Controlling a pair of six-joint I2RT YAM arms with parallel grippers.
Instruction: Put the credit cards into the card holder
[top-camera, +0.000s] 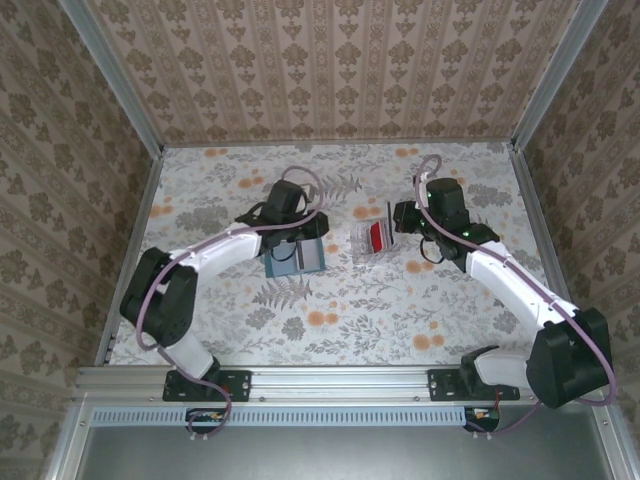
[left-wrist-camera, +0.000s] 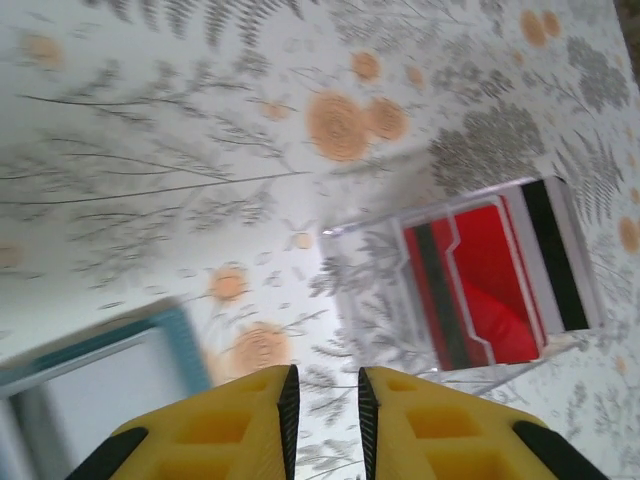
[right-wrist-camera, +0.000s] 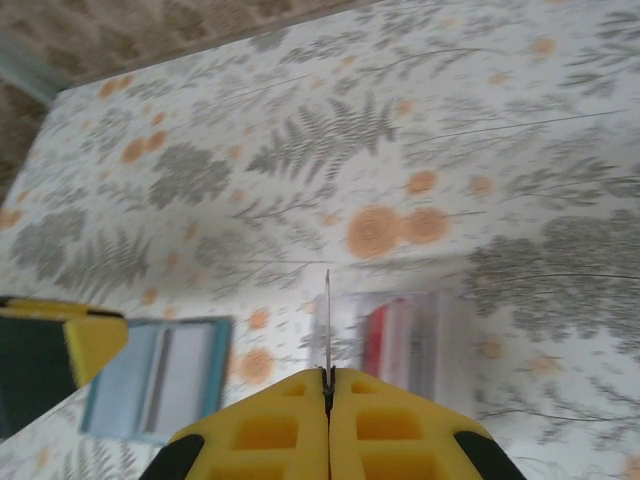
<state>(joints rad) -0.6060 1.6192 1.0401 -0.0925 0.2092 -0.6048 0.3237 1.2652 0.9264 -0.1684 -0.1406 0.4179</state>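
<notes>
Looks down on a table (top-camera: 330, 300) spread with a pale cloth printed with grey ferns and orange blooms. Walled on three sides by brown patterned wallpaper, with metal posts (top-camera: 545, 75) at the far corners and a metal rail (top-camera: 330, 385) along the near edge.

Near the middle of the table, an open teal card holder (top-camera: 300, 258), lying flat. Just right of it, not touching, a clear tray (top-camera: 358, 245) with a red card (top-camera: 378, 237) inside and, beside that, a black stripe on another card.

Left hand (top-camera: 290, 238) over the far edge of the card holder, fingers narrowly apart with nothing between them. Right hand (top-camera: 392, 215) at the far right side of the tray, pinched tight on a thin card (right-wrist-camera: 327, 310), upright and edge-on to the wrist camera; colour hard to tell.
</notes>
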